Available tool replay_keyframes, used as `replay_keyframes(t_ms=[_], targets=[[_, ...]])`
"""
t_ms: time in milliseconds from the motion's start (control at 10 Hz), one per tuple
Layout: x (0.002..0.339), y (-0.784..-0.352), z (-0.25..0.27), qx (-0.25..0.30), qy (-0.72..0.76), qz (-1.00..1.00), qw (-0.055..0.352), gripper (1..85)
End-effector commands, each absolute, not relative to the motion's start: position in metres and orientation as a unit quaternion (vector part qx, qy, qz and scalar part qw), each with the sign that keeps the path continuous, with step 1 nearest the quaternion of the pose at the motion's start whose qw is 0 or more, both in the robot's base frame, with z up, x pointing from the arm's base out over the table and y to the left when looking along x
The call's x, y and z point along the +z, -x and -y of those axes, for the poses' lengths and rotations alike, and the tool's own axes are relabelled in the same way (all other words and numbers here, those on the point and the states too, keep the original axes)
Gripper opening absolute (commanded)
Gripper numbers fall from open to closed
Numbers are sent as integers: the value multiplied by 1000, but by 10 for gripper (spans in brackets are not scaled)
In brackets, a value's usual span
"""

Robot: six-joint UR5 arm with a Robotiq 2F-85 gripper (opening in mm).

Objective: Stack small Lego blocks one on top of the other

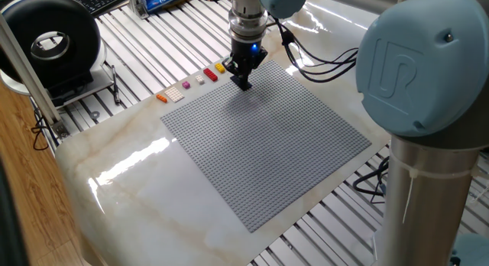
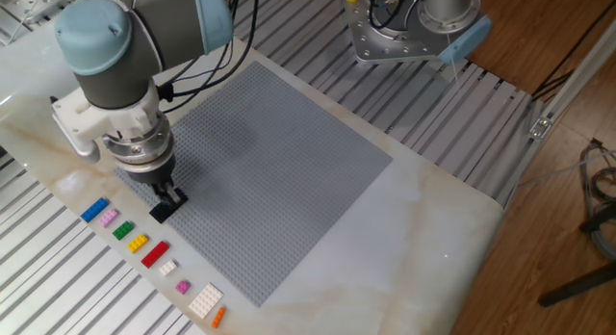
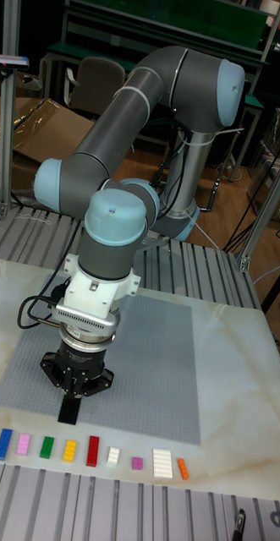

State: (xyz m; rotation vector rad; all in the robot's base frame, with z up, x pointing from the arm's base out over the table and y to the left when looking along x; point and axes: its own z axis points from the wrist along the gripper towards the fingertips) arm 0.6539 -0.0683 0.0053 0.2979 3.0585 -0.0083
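Observation:
Several small Lego blocks lie in a row on the marble beside the grey baseplate (image 2: 279, 162): blue (image 2: 93, 211), pink (image 2: 108, 219), green (image 2: 122, 230), yellow (image 2: 138, 243), red (image 2: 155, 253), small white (image 2: 167, 268), purple (image 2: 183, 287), larger white (image 2: 205, 300) and orange (image 2: 218, 317). None sits on another. My gripper (image 2: 168, 206) points straight down over the plate's edge, close to the green and yellow blocks. Its black fingers look pressed together with no block between them. The tall fixed view shows the gripper (image 3: 70, 410) just behind the yellow block (image 3: 69, 450).
A black ring-shaped device (image 1: 50, 40) stands on the slatted surface at the far left. Cables (image 1: 321, 63) trail from the wrist over the plate's far corner. A metal mount (image 2: 404, 32) stands beyond the plate. The marble slab ends at slatted rails (image 2: 58, 296).

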Motion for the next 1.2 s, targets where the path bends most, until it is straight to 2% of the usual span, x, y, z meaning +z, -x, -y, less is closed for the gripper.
replay_keyframes(t_ms=[0, 200, 600, 800, 900, 1100], targets=[[-6, -664, 63, 12, -97, -994, 56, 10], [0, -660, 65, 12, -94, -994, 51, 10], [46, -641, 70, 6, -101, -995, 9, 10], [45, -653, 73, -1, -100, -995, 12, 10], [44, -665, 89, -20, -89, -996, 21, 10], [44, -673, 130, -77, -69, -995, 12, 10]])
